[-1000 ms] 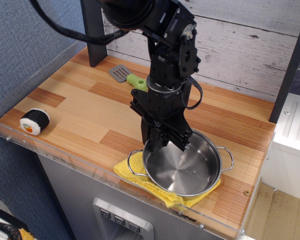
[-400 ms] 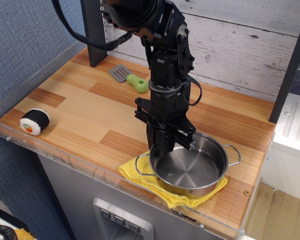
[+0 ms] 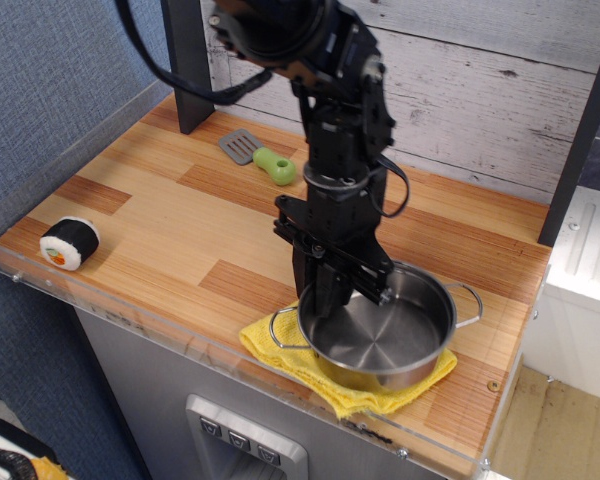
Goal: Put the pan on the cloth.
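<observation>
The shiny steel pan [image 3: 382, 338] with two wire loop handles sits on the yellow cloth [image 3: 278, 354] near the table's front right edge. It looks about level, and the cloth shows around its left and front sides. My black gripper [image 3: 329, 297] reaches down from above onto the pan's back left rim. Its fingers are closed on that rim, one inside the pan and one outside. The arm hides part of the rim.
A grey spatula [image 3: 240, 146] with a green handle lies at the back. A sushi-roll toy [image 3: 68, 243] sits at the front left corner. A clear raised rim [image 3: 160, 325] runs along the table's front and left. A dark post [image 3: 185, 70] stands at the back.
The pan was tilted towards the camera and has come level. It has shifted a little to the right and settled on the cloth, with the gripper still on its rim.
</observation>
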You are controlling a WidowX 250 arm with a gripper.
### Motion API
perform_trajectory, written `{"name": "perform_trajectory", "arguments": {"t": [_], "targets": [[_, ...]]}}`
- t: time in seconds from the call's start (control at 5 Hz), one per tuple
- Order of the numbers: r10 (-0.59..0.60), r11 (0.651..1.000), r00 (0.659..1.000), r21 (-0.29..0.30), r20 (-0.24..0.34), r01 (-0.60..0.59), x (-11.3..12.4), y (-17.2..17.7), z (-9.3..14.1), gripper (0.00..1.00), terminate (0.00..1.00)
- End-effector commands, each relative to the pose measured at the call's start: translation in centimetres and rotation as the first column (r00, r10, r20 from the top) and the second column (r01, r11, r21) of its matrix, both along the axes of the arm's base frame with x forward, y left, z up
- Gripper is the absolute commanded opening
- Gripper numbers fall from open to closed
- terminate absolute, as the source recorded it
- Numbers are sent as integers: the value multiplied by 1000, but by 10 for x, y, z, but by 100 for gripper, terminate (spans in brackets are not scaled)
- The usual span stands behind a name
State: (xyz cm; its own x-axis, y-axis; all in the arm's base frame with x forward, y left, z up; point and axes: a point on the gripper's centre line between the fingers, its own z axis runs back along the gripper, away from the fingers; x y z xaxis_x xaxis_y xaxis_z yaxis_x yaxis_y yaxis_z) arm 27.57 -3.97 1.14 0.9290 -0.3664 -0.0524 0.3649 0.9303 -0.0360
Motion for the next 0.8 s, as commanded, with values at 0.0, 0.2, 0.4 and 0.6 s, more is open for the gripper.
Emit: {"name": "perform_trajectory", "arguments": {"t": [0.0, 0.2, 0.4, 0.6], "targets": [[37, 997, 980, -73, 193, -23, 1, -2, 79, 100, 0], [94, 990, 959, -129, 268, -61, 3, 2, 118, 100, 0], [128, 989, 943, -109, 308, -99, 6, 11, 146, 100, 0], [156, 986, 939, 4, 308, -165, 16, 34, 166, 100, 100]]}}
